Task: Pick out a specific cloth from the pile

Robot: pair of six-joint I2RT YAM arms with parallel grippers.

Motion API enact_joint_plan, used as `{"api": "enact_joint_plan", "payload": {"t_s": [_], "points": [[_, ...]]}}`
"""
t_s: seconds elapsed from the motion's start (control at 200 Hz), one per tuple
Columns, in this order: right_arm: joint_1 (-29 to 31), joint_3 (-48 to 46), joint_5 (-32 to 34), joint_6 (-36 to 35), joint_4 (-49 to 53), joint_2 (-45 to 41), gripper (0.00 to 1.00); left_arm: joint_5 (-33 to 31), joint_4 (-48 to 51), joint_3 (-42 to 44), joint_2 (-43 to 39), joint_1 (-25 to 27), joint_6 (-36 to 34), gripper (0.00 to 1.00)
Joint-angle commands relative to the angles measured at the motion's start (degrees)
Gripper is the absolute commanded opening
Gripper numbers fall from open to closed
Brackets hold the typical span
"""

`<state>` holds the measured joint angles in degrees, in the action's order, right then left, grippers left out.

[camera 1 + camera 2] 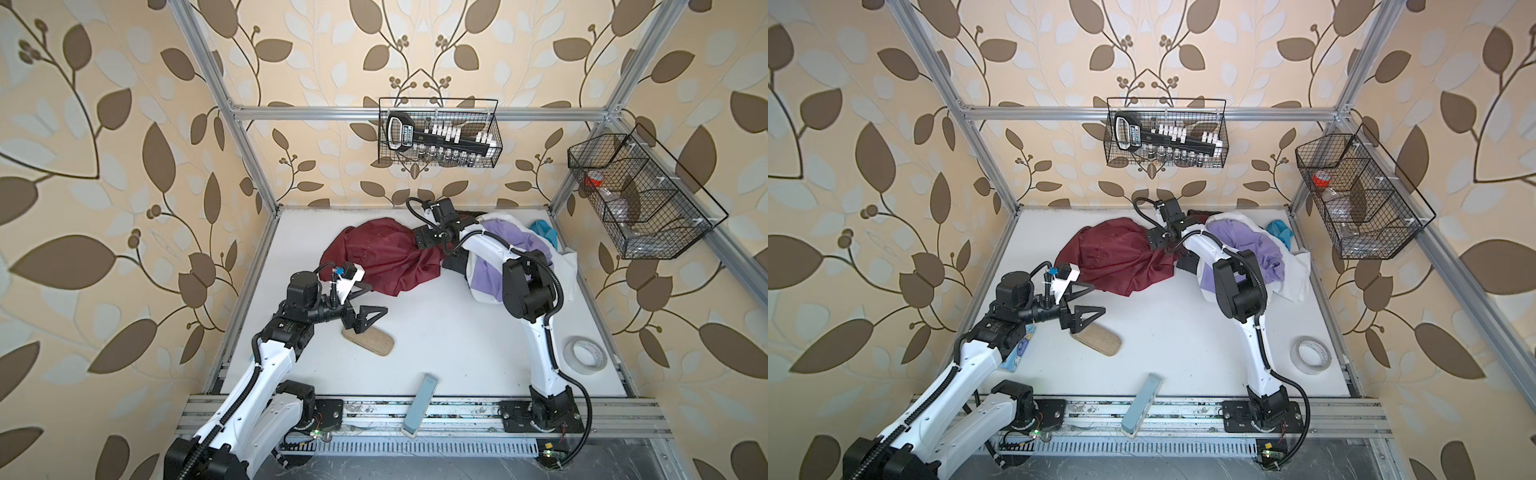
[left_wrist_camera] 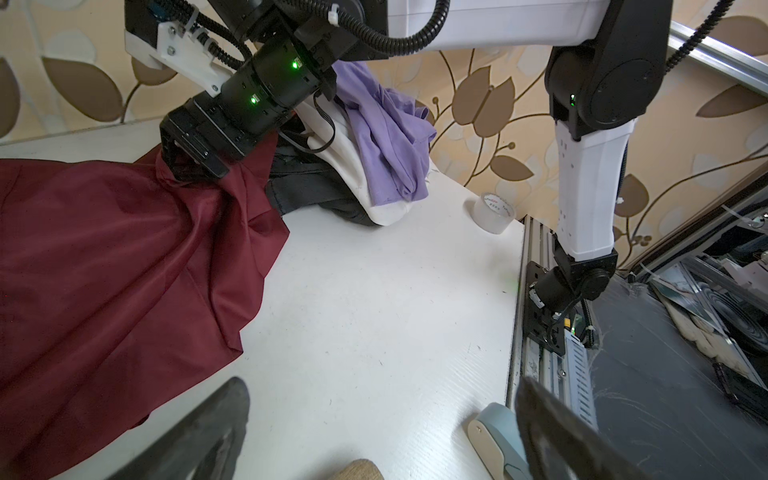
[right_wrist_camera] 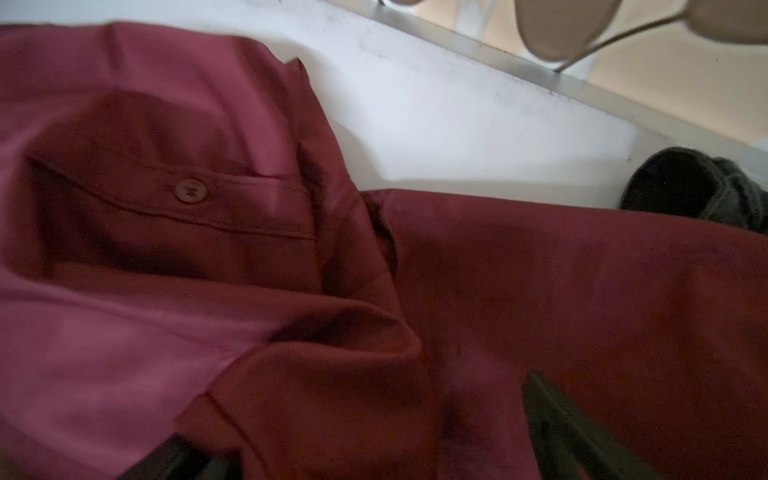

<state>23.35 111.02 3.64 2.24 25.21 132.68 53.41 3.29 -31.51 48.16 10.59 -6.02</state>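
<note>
Nothing legible from my cameras. The label on the socket rail [image 1: 442,139] and the red print on the tape roll [image 2: 493,211] are too blurred to read.

In both top views the right claw [image 1: 417,245] buries its tips in the cloth [image 1: 374,257], and its arm covers the pile's [image 1: 528,239] middle. In the right wrist view the cloth is blurred and cut off left and below; the fingers [image 3: 561,428] are dark slivers at the lower edge.
</note>
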Motion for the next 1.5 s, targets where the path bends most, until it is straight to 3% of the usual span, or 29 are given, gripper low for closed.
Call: {"api": "enact_joint_plan", "payload": {"t_s": [0.0,0.475,0.94,1.21,1.494], "points": [[-0.22,2.13,2.66,-0.4,4.28,3.57,1.0,0.19,-0.38,-0.66,0.15,0.75,-1.19,0.99],[-0.26,5.34,-7.5,1.69,7.85,11.55,0.97,0.29,-0.3,-0.74,0.3,0.73,-1.28,0.99],[1.14,2.75,-11.6,2.29,8.97,12.45,0.0,0.3,-0.21,-0.75,0.2,0.73,-1.28,0.99],[4.55,2.2,-14.09,2.67,7.49,9.07,0.0,0.26,-0.26,-0.68,-0.12,0.75,-1.19,0.99],[6.78,2.93,-20.19,8.08,-0.63,3.85,0.0,0.03,-0.48,-0.53,-0.55,0.75,-1.14,0.99]]}}
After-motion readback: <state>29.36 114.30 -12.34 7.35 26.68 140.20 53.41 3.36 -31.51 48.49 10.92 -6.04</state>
